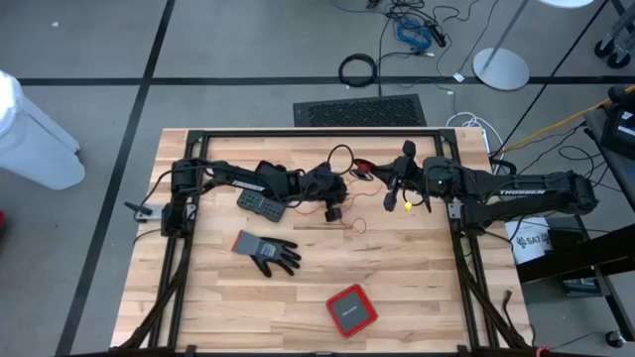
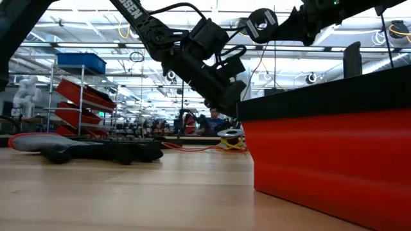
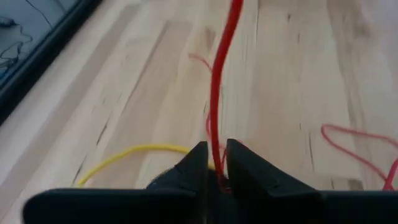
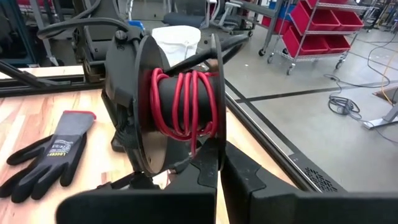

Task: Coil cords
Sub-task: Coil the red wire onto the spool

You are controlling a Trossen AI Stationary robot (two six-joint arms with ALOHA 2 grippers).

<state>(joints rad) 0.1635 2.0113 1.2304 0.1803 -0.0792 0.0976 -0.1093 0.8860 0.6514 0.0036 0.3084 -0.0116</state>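
Note:
The red cord runs from my left gripper, which is closing on it low over the table's middle, up to a black spool. Several red turns are wound on the spool's hub. My right gripper is shut on the spool and holds it above the table, right of centre. A slack red loop lies on the wood. The yellow cord lies on the table beside my left gripper. My left gripper is closing on a single strand of the red cord between its two fingers. The fingers slant down toward the table, in line with the cord. From the fingers the strand rises away, nearly straight. My right gripper holds the black spool by the lower rim of one flange, with the fingers coming nearly level from the table's right. The spool stands on edge, lifted clear of the table. The fingers themselves hide the exact place of contact.
A grey glove lies left of centre toward the near edge, a red box nearer still. A dark flat keypad device lies under my left arm. A black frame rims the table.

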